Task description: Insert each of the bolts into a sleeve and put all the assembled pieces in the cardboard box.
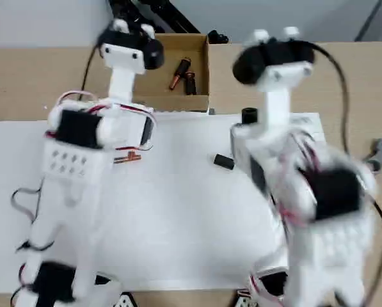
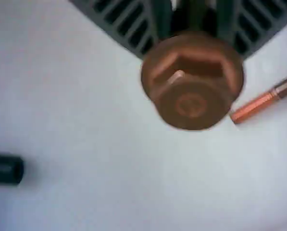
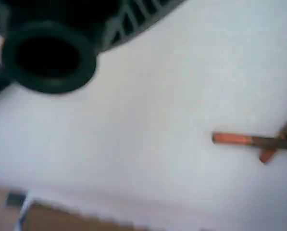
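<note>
- The cardboard box (image 1: 171, 102) stands at the far edge of the worktop (image 1: 24, 83), between the two arms. Two assembled pieces (image 1: 184, 77), copper bolts in dark sleeves, lie close together inside it.
- The left claw (image 2: 190, 21) is clamped on a copper bolt (image 2: 191, 82), whose head faces the wrist camera above the white sheet (image 1: 178, 217).
- A loose bolt (image 2: 263, 102) lies flat on the sheet just beside the held one.
- A loose sleeve (image 1: 224, 162) lies on the sheet toward the right arm.
- The right claw (image 3: 56, 17) grips a black sleeve (image 3: 47, 57), its open end facing the wrist camera, well apart from the loose bolt.
</note>
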